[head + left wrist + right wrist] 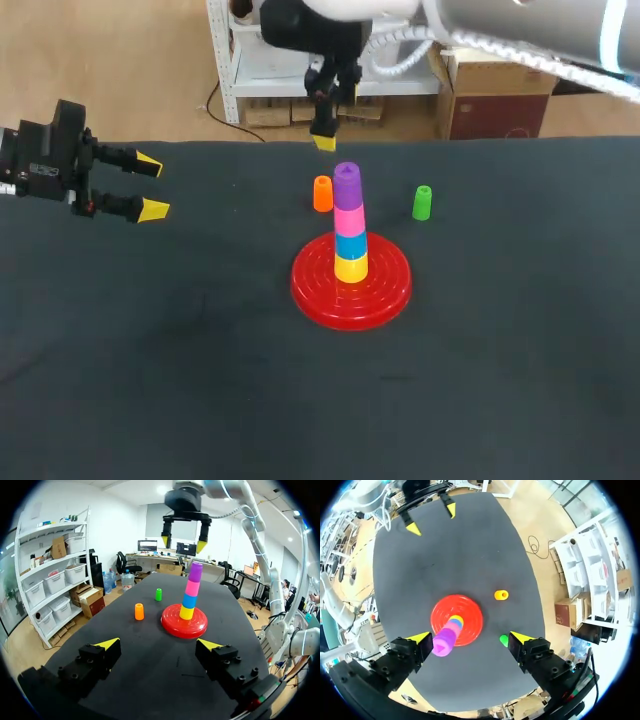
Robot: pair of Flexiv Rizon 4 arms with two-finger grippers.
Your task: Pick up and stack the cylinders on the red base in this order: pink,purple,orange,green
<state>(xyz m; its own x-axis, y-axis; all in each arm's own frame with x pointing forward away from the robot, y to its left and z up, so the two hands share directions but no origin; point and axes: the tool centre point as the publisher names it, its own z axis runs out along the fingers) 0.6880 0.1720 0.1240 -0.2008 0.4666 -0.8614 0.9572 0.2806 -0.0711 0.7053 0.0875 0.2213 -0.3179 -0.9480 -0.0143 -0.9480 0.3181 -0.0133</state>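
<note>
The black counter (200,380) fills the head view. The right arm (520,30) enters from the upper right and reaches past the middle, so its gripper (183,543) hangs directly above the stack. Its fingers are spread wide with nothing between them, which suits a position just over a finished placement. The left gripper (150,186) sits at the left edge of the head view, well apart from everything. Its fingers are likewise released and empty, and it seems parked there to leave the middle free. The red base (320,295) lies at the centre, carrying 4 pieces in an upright column: yellow (350,268), blue (350,246), the pink cylinder (349,220) and the purple cylinder (346,185) on top. By that, 2 of the 4 named steps look done. The orange cylinder (322,193) stands on the counter just left of the column's upper part in the head view, near the base but apart from it. The green cylinder (422,202) stands to the right, somewhat farther off. Orange is next in order, and being close to the tall column, it probably calls for a careful descent so a finger does not knock the stack.
</note>
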